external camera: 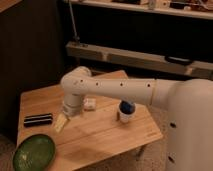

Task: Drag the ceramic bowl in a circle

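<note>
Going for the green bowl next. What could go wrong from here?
The ceramic bowl sits at the near corner of the table, near the edge; a circular drag could slide it off. The hand hovers beside the black bar, which a move toward the bowl might clip. The arm passes close by the white cup and could tip it.

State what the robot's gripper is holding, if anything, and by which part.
Nothing appears to be held. The gripper is above the wooden table, beside the black rectangular object, apart from the ceramic bowl.
</note>
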Robot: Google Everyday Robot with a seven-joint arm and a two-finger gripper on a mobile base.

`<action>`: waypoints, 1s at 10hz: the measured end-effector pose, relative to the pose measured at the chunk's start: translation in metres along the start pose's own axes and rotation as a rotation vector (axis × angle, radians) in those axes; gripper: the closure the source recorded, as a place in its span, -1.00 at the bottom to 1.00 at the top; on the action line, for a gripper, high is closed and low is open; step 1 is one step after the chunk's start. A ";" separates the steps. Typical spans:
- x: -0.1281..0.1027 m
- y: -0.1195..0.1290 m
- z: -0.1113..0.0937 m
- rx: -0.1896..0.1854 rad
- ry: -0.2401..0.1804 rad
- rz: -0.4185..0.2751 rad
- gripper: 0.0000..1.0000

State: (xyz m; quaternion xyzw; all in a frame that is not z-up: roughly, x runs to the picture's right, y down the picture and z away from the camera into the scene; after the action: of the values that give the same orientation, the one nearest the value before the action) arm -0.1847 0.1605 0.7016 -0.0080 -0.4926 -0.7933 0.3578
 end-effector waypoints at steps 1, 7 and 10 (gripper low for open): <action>0.003 0.001 0.010 0.060 -0.005 0.008 -0.60; -0.017 -0.018 0.037 0.089 0.064 -0.024 -0.60; -0.016 -0.019 0.037 0.089 0.064 -0.026 -0.60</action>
State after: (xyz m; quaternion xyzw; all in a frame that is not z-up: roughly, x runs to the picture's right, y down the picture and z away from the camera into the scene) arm -0.1964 0.2036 0.7000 0.0397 -0.5159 -0.7750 0.3630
